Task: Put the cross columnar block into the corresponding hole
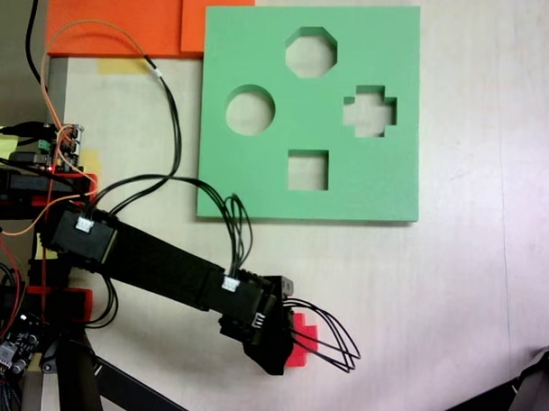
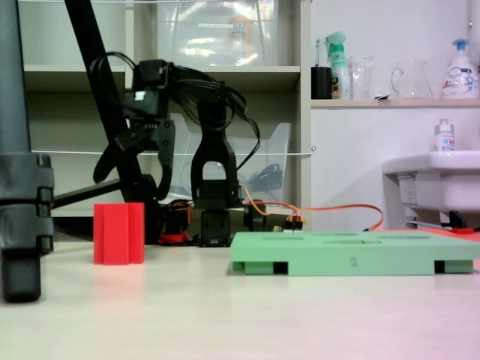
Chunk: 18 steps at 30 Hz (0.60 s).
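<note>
The red cross block [image 2: 118, 233] stands upright on the table [image 1: 470, 293], well apart from the green board [image 1: 257, 182] and its plus-shaped hole [image 1: 370, 110]. The gripper [image 2: 120, 166] hangs right above the block, not touching it. Its fingers look spread apart and hold nothing. The block waits straight below, so the next move is likely straight down.
</note>
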Motion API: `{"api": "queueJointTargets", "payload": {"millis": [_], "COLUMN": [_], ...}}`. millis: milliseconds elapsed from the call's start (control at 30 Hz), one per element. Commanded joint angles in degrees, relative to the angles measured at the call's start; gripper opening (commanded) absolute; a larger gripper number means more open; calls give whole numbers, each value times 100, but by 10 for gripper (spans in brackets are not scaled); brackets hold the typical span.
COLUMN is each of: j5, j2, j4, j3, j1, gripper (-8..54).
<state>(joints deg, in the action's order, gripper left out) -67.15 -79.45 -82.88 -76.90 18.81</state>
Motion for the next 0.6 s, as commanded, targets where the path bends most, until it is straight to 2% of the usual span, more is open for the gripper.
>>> {"api": "queueJointTargets", "payload": {"millis": [0,567], "j5": [-62,35], "j2": [-9,519], "j4": [343,554], "j3": [44,-44], "j1": [0,387], "gripper": [522,521]}}
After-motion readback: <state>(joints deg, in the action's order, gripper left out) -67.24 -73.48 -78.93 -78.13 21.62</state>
